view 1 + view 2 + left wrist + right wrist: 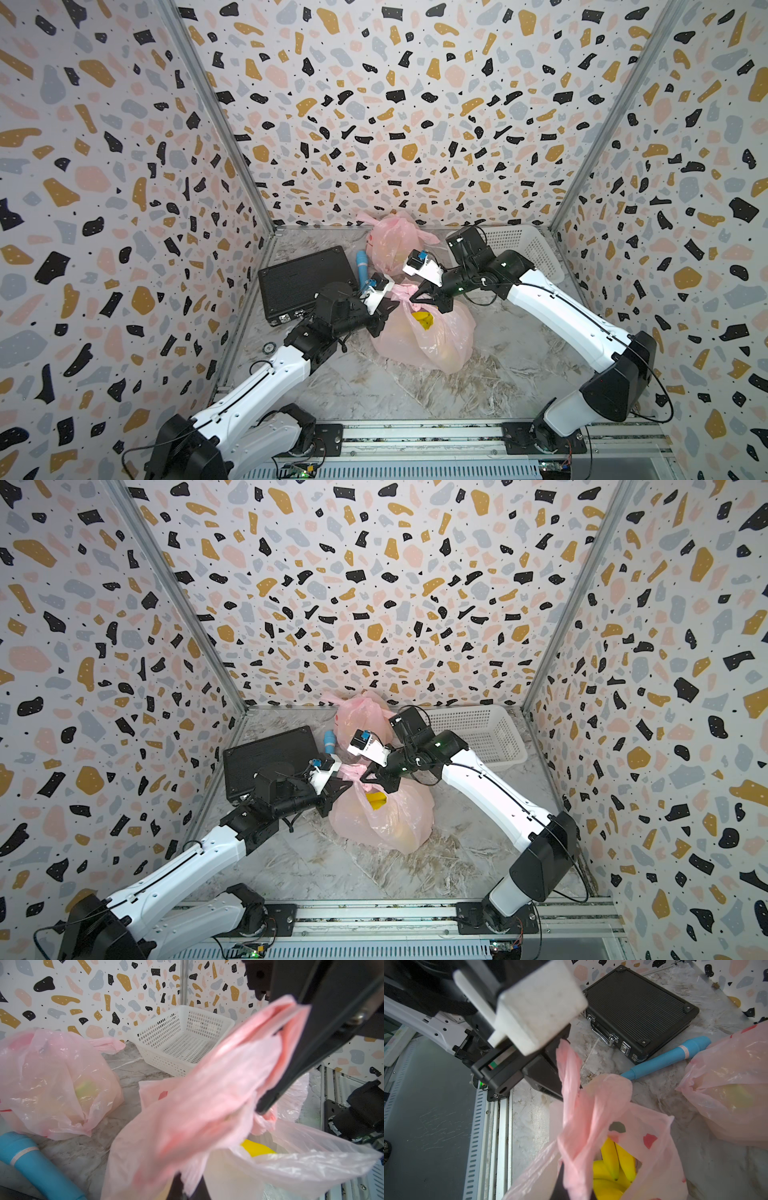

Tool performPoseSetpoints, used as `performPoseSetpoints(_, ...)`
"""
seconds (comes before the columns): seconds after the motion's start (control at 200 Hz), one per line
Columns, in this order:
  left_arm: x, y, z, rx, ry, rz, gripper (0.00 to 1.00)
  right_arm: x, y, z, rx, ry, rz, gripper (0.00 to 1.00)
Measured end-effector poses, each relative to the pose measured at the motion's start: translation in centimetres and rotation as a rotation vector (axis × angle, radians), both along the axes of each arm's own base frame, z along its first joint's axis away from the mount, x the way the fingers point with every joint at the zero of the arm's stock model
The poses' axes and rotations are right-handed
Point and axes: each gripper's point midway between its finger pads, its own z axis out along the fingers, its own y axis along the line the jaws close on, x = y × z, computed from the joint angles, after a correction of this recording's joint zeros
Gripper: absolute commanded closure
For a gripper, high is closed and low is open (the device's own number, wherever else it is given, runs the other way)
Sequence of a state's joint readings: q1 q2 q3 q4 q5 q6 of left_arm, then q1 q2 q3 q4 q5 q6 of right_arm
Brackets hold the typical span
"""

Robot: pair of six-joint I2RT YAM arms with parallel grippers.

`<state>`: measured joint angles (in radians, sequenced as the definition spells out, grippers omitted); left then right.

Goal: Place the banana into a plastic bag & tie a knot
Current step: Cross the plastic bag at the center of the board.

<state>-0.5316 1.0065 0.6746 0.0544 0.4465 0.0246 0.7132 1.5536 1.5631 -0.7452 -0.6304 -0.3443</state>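
Clamps fingers of left gripper [387, 308], right gripper [417, 297] on plastic bag [432, 349] handles; has banana [614, 1159] inside below; lacks knot.

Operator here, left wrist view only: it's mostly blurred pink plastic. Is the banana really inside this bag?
Observer: Yes. The right wrist view shows bananas lying inside the open pink bag.
Operator: Is the right gripper clamped on anything?
Observer: In a top view, the right gripper is shut on the pink bag, pinching its gathered handle.
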Motion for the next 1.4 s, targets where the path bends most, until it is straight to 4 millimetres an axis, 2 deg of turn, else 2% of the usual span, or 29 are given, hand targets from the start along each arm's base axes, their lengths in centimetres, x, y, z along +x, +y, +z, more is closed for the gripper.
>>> performPoseSetpoints(0.23,-2.7,-0.1,2.0,-0.092,0.062,-0.046,1.00,1.1,-0.6,-0.1,-0.012,-0.069,-0.049,1.00)
performPoseSetpoints(0.345,-3.6,-0.9,2.1,-0.145,0.121,-0.089,1.00,1.9,-0.5,-0.3,0.006,-0.131,-0.065,1.00)
performPoseSetpoints(0.405,-3.9,-1.1,1.7,-0.162,0.151,-0.102,0.82,2.4,-0.3,-0.4,0.023,-0.162,-0.073,1.00)
performPoseSetpoints(0.496,-4.2,-1.0,1.3,-0.176,0.185,-0.095,0.63,2.8,-0.1,-0.7,0.052,-0.205,-0.080,1.00)
performPoseSetpoints(0.581,-4.1,-0.3,1.9,-0.183,0.164,-0.057,0.49,2.9,0.0,-0.6,0.082,-0.238,-0.081,1.00)
performPoseSetpoints(0.696,-4.3,1.1,4.2,-0.213,0.103,0.011,0.39,3.0,0.2,-0.1,0.116,-0.280,-0.075,1.00)
performPoseSetpoints(0.826,-3.9,3.0,8.5,-0.250,0.008,0.113,0.33,3.0,0.4,0.8,0.157,-0.327,-0.057,1.00)
performPoseSetpoints(0.966,-1.2,4.6,13.0,-0.258,-0.047,0.246,0.33,2.6,0.4,1.0,0.195,-0.376,-0.042,1.00)
performPoseSetpoints(1.036,1.3,4.6,13.8,-0.236,-0.030,0.293,0.35,2.4,0.3,1.0,0.213,-0.399,-0.036,1.00)
performPoseSetpoints(1.076,2.9,4.3,13.5,-0.213,-0.007,0.302,0.36,2.4,0.3,1.1,0.224,-0.415,-0.034,1.00)
performPoseSetpoints(1.146,5.7,3.1,11.8,-0.165,0.057,0.294,0.38,2.4,0.2,1.3,0.240,-0.446,-0.031,1.00)
performPoseSetpoints(1.211,8.1,1.6,8.5,-0.105,0.139,0.263,0.39,2.4,0.2,1.5,0.250,-0.471,-0.027,1.00)
performPoseSetpoints(1.306,9.3,-0.2,3.3,-0.029,0.271,0.196,0.43,2.7,0.1,1.8,0.253,-0.512,-0.033,1.00)
performPoseSetpoints(1.396,9.1,-1.4,-0.1,0.008,0.365,0.126,0.49,3.0,0.0,2.0,0.258,-0.555,-0.046,1.00)
